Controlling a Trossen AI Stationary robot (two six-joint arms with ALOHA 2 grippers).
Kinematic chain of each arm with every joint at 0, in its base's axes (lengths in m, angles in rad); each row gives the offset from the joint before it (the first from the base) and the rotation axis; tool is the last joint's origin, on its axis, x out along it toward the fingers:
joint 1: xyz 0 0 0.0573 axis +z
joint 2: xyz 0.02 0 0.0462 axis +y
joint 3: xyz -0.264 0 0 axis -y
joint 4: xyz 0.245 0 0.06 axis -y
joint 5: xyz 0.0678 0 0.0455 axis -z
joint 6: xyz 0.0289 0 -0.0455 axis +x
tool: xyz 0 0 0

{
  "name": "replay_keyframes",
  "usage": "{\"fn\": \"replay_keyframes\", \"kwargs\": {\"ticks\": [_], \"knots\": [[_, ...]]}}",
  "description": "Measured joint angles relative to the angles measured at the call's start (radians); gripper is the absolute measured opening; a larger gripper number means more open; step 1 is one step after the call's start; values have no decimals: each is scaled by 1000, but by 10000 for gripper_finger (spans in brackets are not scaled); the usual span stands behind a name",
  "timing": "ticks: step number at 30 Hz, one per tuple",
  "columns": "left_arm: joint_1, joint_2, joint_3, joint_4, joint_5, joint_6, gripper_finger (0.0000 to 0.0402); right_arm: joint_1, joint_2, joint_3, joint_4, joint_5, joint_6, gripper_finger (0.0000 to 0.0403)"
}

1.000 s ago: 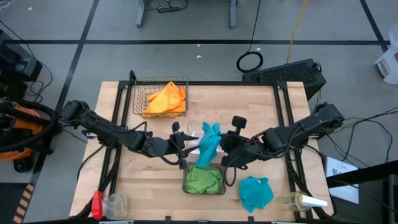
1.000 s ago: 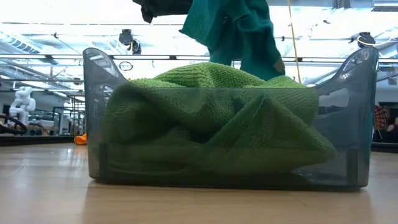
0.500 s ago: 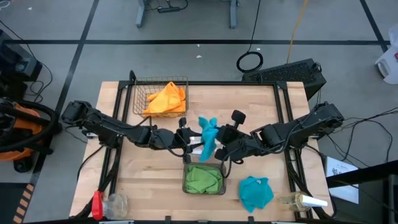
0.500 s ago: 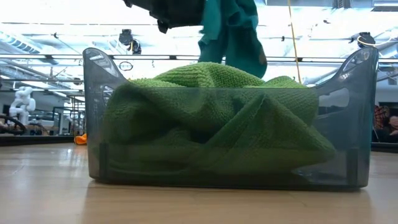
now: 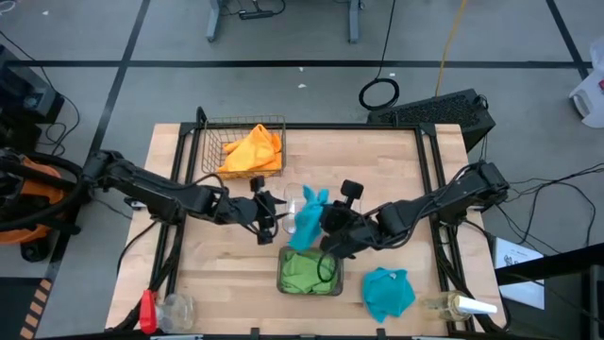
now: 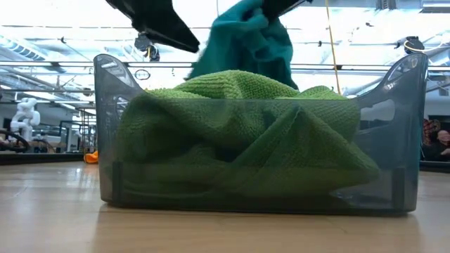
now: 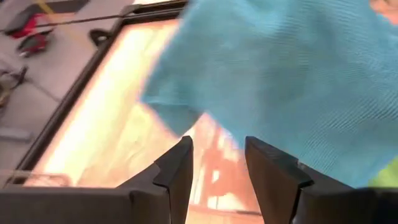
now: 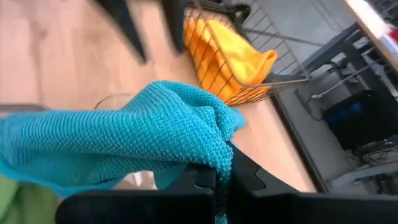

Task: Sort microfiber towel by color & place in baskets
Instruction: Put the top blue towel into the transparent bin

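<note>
My right gripper [image 5: 326, 227] is shut on a teal-blue towel [image 5: 307, 213], held over the table's middle just beyond the grey tray [image 5: 309, 272]. That tray holds green towels [image 6: 239, 133]. In the low view the teal towel [image 6: 246, 42] hangs bunched above the green heap. My left gripper [image 5: 267, 210] is open, just left of the teal towel, its fingers [image 7: 177, 171] short of the cloth. A second teal towel [image 5: 387, 291] lies flat on the table, near right. The wire basket [image 5: 212, 156] at the far left holds orange towels [image 5: 253, 149]. A clear tray [image 5: 292, 198] sits under the hanging towel. My right gripper pinches the teal towel between its two fingers by a bunched fold [image 8: 214, 152], coming level from the table's right side. How many layers, I cannot tell. The towel is lifted clear and droops leftward from the fingers, slack.
A clear bottle [image 5: 460, 305] lies at the near right corner. A clear jar with a red part [image 5: 162, 310] stands at the near left corner. Bare wood shows left of the grey tray and on the far right of the table.
My right gripper has carried the teal towel a little toward the table's left, and the cloth now hangs more bunched. My left gripper moved in toward the towel, then drew back left, away from it.
</note>
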Motion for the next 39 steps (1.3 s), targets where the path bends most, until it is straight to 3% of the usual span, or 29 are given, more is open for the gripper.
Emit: {"fn": "replay_keyframes", "kwargs": {"ticks": [3, 8, 19, 22, 39], "knots": [[-11, -27, 0, -34, -73, -27, 153, 6, 0, 0, -37, -56, 11, 0], [-1, -19, 0, 44, -137, -25, 153, -19, -16, 1, -100, -206, -4, 0], [-9, -12, 0, 17, -108, -65, 153, -199, -24, 0, -178, -260, 18, 0], [-10, -12, 0, -16, -106, -85, 153, -230, -26, 0, -178, -329, 15, 0], [-10, -12, 0, -28, -88, -86, 153, -233, 103, 0, -190, -390, 56, 0]]}}
